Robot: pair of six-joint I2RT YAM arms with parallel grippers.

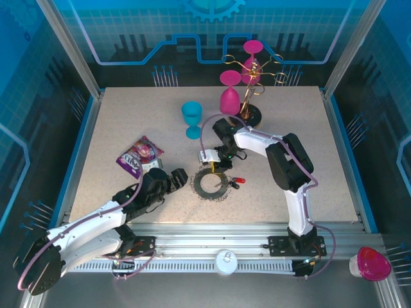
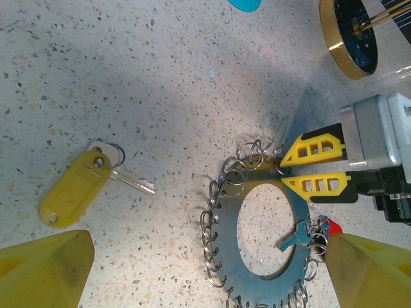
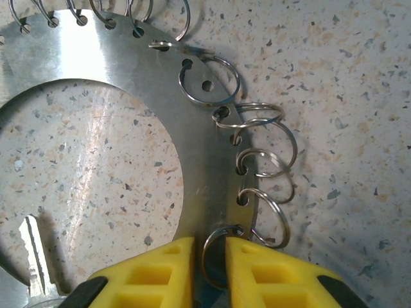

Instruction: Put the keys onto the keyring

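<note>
Handling was judged to be fiddly rather than heavy. The keyring (image 1: 201, 186), a flat grey metal plate with a wide hole and wire loops (image 3: 266, 163) hung round its rim, was found lying on the speckled worktop (image 1: 128, 115) between the two arms. It was taken to be stiff, thin and apt to slide if pushed from one side. The right gripper (image 3: 209, 247) was set at its far rim with its fingers drawn almost together, and one wire loop was seen between them, not yet pinched. The loops were judged springy and slippery, best held by the wire close to the plate. The yellow-headed key (image 2: 76, 187) was lying flat on the worktop, apart from the keyring, below the left gripper (image 1: 173, 178), whose fingers were spread wide with nothing held. This key was reckoned light and rigid. Its plastic head was thought thicker and less slippery than the thin blade, so a hold would be better taken there. The dark-headed key (image 2: 294, 239) was lying with its blade over the hole and its head among the loops; whether it was threaded could not be told.
</note>
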